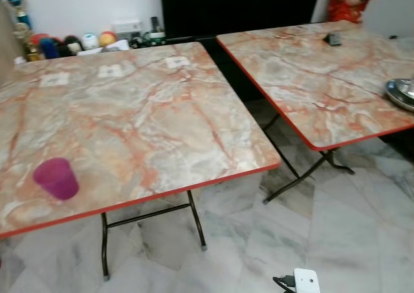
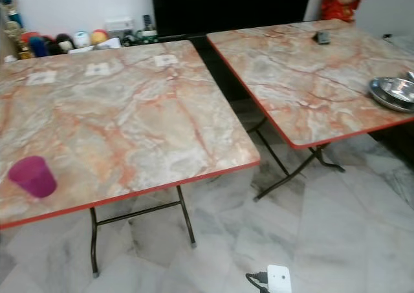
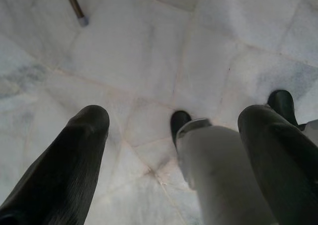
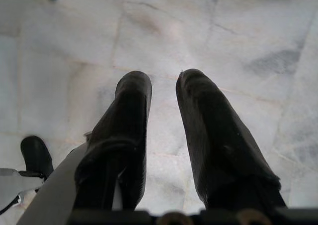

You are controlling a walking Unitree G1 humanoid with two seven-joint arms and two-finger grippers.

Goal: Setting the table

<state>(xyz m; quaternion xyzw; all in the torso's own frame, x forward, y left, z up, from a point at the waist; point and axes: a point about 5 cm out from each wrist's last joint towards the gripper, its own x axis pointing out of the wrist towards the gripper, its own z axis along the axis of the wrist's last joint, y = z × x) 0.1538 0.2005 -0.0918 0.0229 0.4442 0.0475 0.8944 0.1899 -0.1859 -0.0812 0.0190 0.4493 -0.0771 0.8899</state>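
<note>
On the near folding table (image 1: 149, 118) there's basically just one purple cup (image 1: 57, 178) sitting close to the front edge, so the setting has barely begun. The metal plates (image 2: 392, 92) are stacked on the far table (image 2: 304, 73), well apart from the cup. The left gripper (image 3: 174, 130) hangs over the floor, fingers wide apart and empty; the right gripper (image 4: 164, 101) is nearly closed, holding nothing.

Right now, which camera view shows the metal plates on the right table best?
The right eye view: the metal plates lie almost whole at the right table's near right edge. In the left eye view the frame's border cuts them to a part. Both wrist views face the marble floor, between the idle arms' fingers.
</note>
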